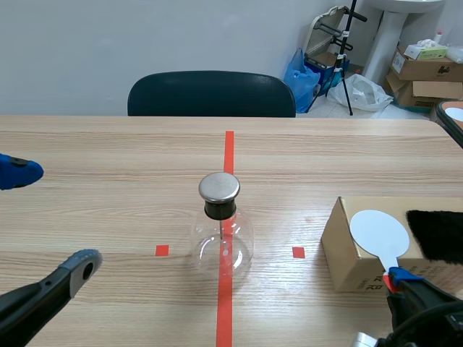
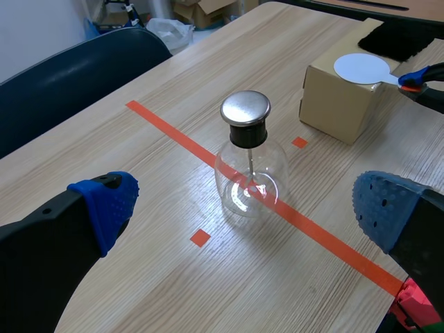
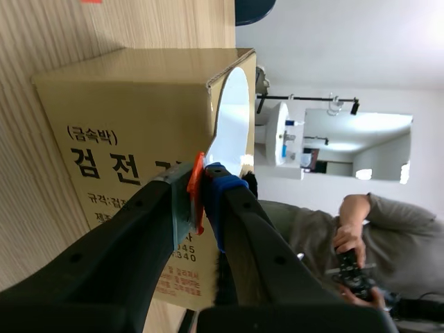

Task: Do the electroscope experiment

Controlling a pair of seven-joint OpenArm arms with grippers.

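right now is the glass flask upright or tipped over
Upright. The glass flask stands on its round base on the table, metal cap on top and level.

A long wooden desk (image 1: 108,144) fills the lower frame. Behind it, top middle, stands a dark chair (image 1: 211,94) against a plain pale wall (image 1: 145,36). At upper right sit a blue bag (image 1: 302,72) and brown boxes (image 1: 427,72)
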